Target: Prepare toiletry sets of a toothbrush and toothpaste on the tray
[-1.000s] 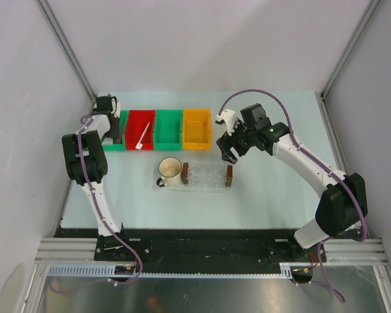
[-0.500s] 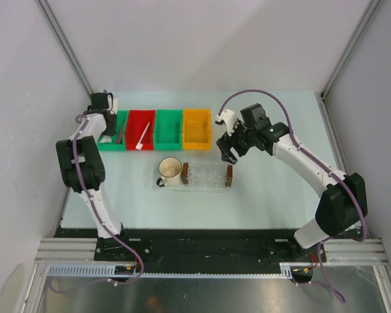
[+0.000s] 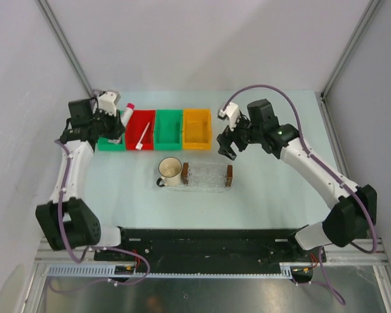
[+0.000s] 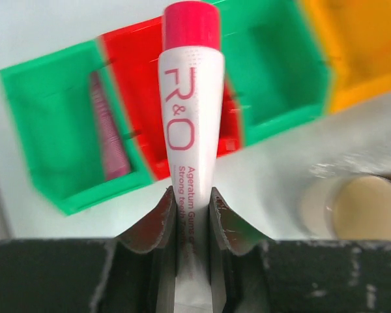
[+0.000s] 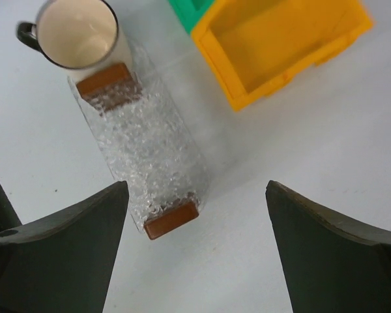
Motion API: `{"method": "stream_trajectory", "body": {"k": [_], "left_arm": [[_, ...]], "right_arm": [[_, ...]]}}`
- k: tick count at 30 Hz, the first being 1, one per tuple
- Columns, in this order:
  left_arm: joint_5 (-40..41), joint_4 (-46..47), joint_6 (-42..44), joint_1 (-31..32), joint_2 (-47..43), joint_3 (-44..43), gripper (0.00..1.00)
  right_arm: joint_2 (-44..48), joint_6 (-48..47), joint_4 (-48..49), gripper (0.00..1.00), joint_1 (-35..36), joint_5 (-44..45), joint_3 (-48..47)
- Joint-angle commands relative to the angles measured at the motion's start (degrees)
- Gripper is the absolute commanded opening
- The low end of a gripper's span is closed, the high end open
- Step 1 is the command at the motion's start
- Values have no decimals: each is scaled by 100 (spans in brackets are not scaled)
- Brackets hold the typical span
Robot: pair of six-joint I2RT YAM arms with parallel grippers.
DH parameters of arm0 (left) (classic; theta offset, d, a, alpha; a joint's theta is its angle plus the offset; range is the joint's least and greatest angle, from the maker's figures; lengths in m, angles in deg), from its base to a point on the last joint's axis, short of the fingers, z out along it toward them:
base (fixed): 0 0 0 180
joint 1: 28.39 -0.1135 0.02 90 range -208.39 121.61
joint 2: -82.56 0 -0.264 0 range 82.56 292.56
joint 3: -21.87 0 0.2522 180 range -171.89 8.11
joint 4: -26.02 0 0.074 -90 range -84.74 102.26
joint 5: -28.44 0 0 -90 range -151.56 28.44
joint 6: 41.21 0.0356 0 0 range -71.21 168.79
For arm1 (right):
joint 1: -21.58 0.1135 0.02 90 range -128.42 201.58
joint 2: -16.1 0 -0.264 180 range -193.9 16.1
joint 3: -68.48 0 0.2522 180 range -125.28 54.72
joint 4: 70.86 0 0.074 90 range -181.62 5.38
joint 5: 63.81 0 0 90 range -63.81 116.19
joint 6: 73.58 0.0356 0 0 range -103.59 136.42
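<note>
Left gripper (image 4: 190, 197): I am clamping the toothpaste (image 4: 189, 111) by its flat tail end, jaws narrowed onto it. The tube is pointing straight away from me, red cap at top centre of my wrist view. In the overhead view it is sitting in the upper left, held over the seam between the leftmost green bin (image 4: 52, 156) and the red bin (image 4: 133, 72).

The leftmost green bin is holding a dull pink strip (image 4: 109, 130), too blurred to name. The toothbrush (image 3: 143, 135) is lying slantwise in the red bin. Running on to the right are a second green bin (image 4: 277, 72) and an orange bin (image 4: 358, 45).

Right gripper (image 5: 195, 192): I am hanging with the jaws spread wide and nothing between them, right of centre in the overhead view. The tray (image 5: 140, 153) is lying below me, crinkled clear plastic with a brown block at each short end. A cream mug (image 5: 78, 32) is standing against its far end.
</note>
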Motion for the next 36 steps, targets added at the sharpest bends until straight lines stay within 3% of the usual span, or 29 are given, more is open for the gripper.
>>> {"method": "stream_trajectory", "body": {"k": [1, 6, 12, 21, 36], "left_arm": [[-2283, -456, 563, 311, -766, 139, 6], [-2565, -765, 783, 1197, -1311, 393, 2], [-2241, -950, 775, 2288, -1356, 508, 0], [-2135, -1380, 836, 3071, -1189, 289, 0], [-2433, -1882, 1091, 3248, -1171, 104, 0]], "right_arm": [[471, -639, 696, 93, 383, -22, -227], [217, -1817, 266, 92, 1226, 1103, -676], [102, -2609, 125, 93, 2272, 2920, -957], [5, -3603, 352, 93, 3292, 4434, -853], [-329, -3683, 257, 90, 3548, 4507, -703]]}}
